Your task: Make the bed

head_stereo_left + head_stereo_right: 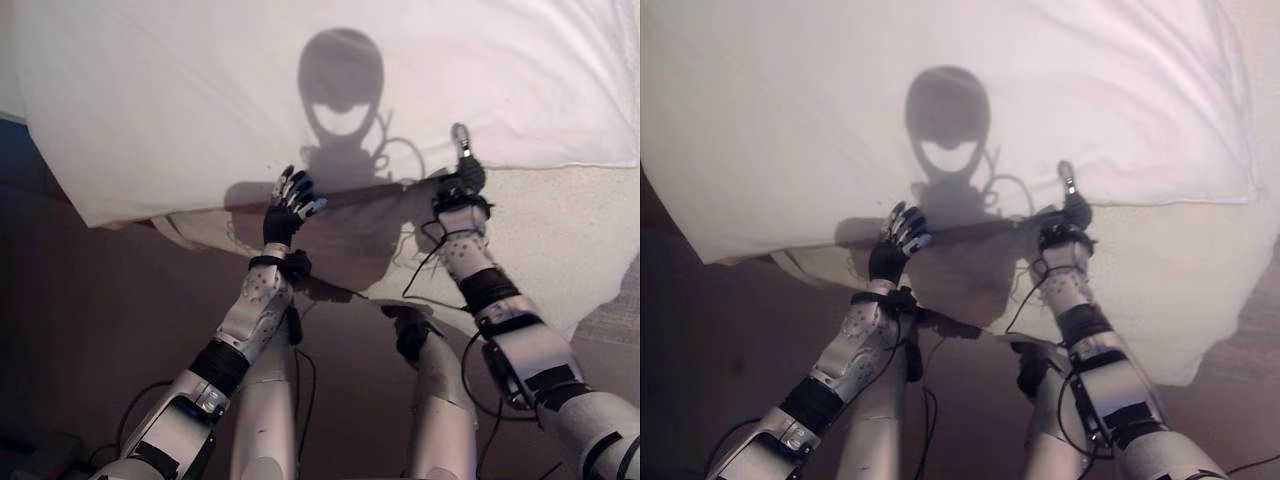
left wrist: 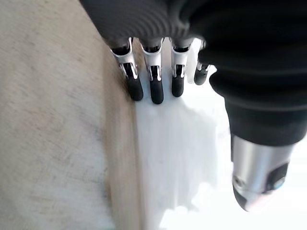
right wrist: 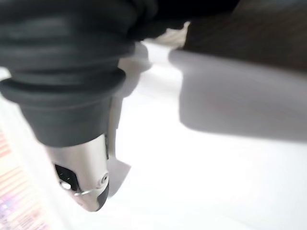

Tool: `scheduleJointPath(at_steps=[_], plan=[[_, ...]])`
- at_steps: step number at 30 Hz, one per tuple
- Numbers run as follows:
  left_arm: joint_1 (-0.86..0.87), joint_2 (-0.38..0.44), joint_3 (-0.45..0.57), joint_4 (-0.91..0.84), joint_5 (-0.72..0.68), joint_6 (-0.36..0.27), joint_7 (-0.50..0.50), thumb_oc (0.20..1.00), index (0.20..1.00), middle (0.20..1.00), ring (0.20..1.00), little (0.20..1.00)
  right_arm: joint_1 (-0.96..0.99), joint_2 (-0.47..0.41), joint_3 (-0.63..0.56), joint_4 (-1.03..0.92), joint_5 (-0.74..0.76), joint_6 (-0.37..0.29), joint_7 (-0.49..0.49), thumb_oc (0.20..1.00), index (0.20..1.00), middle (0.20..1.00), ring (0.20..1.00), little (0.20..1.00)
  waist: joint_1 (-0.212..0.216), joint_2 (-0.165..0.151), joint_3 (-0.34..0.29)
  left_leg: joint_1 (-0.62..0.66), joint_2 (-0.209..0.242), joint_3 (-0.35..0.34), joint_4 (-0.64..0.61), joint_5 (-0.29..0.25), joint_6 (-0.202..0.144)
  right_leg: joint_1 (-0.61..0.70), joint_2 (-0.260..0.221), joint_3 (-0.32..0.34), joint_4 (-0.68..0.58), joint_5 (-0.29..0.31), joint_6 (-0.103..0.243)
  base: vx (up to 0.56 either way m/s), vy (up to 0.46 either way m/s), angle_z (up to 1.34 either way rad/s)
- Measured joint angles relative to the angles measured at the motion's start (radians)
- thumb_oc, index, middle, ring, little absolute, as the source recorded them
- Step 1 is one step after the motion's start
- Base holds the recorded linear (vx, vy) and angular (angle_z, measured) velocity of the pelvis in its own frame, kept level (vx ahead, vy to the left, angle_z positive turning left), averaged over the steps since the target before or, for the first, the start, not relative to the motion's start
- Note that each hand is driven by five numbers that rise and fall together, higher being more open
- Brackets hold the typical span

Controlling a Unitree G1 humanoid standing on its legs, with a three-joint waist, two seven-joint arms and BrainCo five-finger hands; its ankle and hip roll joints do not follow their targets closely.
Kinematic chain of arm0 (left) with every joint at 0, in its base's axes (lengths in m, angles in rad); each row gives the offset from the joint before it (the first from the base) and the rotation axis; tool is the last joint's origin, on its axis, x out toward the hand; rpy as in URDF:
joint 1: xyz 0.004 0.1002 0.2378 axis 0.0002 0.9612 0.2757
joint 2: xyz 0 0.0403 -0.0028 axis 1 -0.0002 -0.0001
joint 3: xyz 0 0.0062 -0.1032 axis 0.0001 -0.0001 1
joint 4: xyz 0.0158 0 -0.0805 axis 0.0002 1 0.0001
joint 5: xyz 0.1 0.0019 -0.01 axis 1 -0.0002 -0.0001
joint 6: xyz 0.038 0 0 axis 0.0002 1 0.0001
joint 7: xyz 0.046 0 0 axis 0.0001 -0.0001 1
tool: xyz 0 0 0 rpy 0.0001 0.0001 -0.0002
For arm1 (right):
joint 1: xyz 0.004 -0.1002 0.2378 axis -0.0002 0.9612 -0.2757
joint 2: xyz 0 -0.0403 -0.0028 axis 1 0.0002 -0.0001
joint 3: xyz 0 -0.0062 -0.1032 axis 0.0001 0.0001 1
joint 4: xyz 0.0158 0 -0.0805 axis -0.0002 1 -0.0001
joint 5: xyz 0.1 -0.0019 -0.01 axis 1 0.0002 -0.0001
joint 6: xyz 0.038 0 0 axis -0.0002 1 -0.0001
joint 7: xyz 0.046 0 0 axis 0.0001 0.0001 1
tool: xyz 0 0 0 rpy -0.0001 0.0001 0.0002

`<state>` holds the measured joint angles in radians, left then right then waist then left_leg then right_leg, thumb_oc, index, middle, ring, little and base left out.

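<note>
A white duvet [image 1: 200,90] covers the far part of the bed, and its near edge lies across a cream sheet [image 1: 560,240]. My left hand [image 1: 288,210] is at that edge near the middle. Its fingers [image 2: 154,86] are straight, with their dark tips above the white cloth [image 2: 177,158] just beside the cream sheet [image 2: 48,120]. My right hand [image 1: 462,180] is further right on the same edge, with its thumb [image 3: 84,182] sticking up over the white duvet [image 3: 192,182].
Dark brown floor [image 1: 80,330] runs along the near side of the bed. The cream sheet hangs over the bed's near right corner [image 1: 570,315]. A patterned rug [image 1: 622,310] shows at the right edge. A blue strip [image 1: 12,150] lies at the far left.
</note>
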<state>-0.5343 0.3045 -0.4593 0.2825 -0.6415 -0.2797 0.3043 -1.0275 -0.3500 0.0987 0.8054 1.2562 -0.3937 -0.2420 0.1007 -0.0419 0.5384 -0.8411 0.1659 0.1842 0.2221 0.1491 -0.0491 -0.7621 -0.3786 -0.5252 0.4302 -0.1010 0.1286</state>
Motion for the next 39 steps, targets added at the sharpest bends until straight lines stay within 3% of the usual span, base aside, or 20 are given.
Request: scheduleJointPath(at_steps=[13,15,16,23,28,33,39], plan=[[0.003,0.008,-0.001,-0.014,0.000,0.001,0.002,1.000,1.000,1.000,1.000,1.000,0.043,-0.007,-0.010,-0.067,-0.011,-0.026,-0.024,1.000,1.000,1.000,1.000,1.000,-0.016,-0.001,0.001,-0.003,0.002,0.002,-0.001,0.000,0.001,-0.001,0.005,0.002,-0.011,0.005,-0.001,0.00,0.000,0.00],[0.004,0.016,0.000,-0.015,0.000,0.000,0.003,1.000,1.000,1.000,1.000,1.000,0.052,-0.007,-0.010,-0.085,-0.013,-0.032,-0.023,0.548,0.548,0.548,0.548,0.548,-0.024,-0.002,0.001,-0.003,0.002,0.002,-0.001,0.000,0.001,-0.002,0.005,0.003,-0.011,0.005,-0.001,0.00,0.000,0.00],[0.004,0.022,0.000,-0.015,0.000,0.000,0.003,1.000,1.000,1.000,1.000,1.000,0.052,-0.007,-0.010,-0.089,-0.018,-0.034,-0.022,0.200,0.200,0.200,0.200,0.200,-0.033,-0.002,0.001,-0.003,0.002,0.003,-0.001,0.000,0.001,-0.002,0.005,0.003,-0.011,0.005,-0.001,0.00,0.000,0.00],[0.008,0.020,0.000,-0.028,-0.030,-0.002,0.001,1.000,1.000,1.000,1.000,1.000,0.130,-0.006,-0.007,-0.225,-0.074,-0.049,-0.039,0.200,0.200,0.200,0.200,0.200,-0.044,-0.008,0.002,-0.003,0.003,0.008,-0.001,-0.001,0.001,-0.009,0.007,0.012,-0.012,0.010,-0.006,0.00,0.002,-0.01],[0.001,0.017,-0.049,-0.117,-0.147,0.000,-0.014,1.000,1.000,1.000,1.000,1.000,0.181,0.019,0.012,-0.383,-0.148,-0.069,-0.065,0.200,0.200,0.200,0.200,0.200,-0.068,-0.022,0.001,-0.003,0.004,0.012,0.002,-0.001,0.002,-0.014,0.009,0.020,-0.015,0.015,-0.008,0.00,-0.009,-0.03],[0.001,-0.056,-0.114,-0.183,-0.519,-0.005,-0.117,1.000,1.000,1.000,1.000,1.000,0.206,0.062,0.029,-0.448,-0.225,-0.081,-0.098,0.200,0.200,0.200,0.200,0.200,-0.090,-0.062,0.002,-0.004,0.004,0.027,0.000,-0.003,0.005,-0.020,0.011,0.025,-0.027,0.024,-0.005,0.00,-0.004,-0.03],[0.003,-0.063,-0.127,-0.202,-0.653,-0.005,-0.189,1.000,1.000,1.000,1.000,1.000,0.205,0.063,0.031,-0.448,-0.226,-0.081,-0.110,0.200,0.200,0.200,0.200,0.200,-0.092,-0.063,0.001,-0.004,0.000,0.032,0.000,-0.006,0.010,-0.018,0.010,0.028,-0.043,0.034,-0.003,0.00,-0.013,0.00]])
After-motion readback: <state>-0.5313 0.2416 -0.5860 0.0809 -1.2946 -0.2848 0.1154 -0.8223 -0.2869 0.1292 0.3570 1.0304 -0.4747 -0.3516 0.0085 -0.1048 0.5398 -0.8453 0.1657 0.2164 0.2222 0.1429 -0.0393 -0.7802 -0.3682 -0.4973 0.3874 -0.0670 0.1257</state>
